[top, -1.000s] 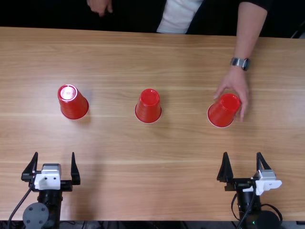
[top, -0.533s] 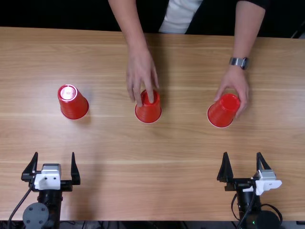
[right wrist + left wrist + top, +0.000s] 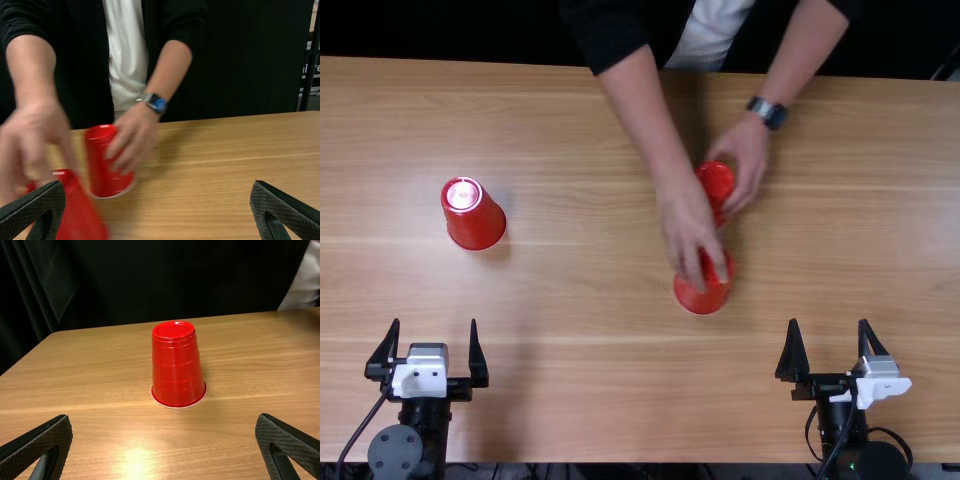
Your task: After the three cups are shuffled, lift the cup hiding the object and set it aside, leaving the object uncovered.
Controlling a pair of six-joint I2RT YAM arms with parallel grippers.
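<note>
Left gripper (image 3: 432,332) is sitting wide open, holding nothing, with the left cup (image 3: 472,213) standing alone beyond it. Mid-table, a person's hand (image 3: 692,235) is sliding the nearer cup (image 3: 702,290) while the other hand (image 3: 745,170) is gripping the farther cup (image 3: 715,180). So the shuffle's underway, nothing's lifted yet, and the object is hiding under some cup. Right gripper (image 3: 827,335) is gaping open, empty too.

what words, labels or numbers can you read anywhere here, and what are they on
Nothing is readable.
Left red plastic cup: no print.
Far red plastic cup and near red plastic cup: no print visible.
Silver wristwatch: face too blurred.
Pale background lettering: cut off, unreadable.
</note>
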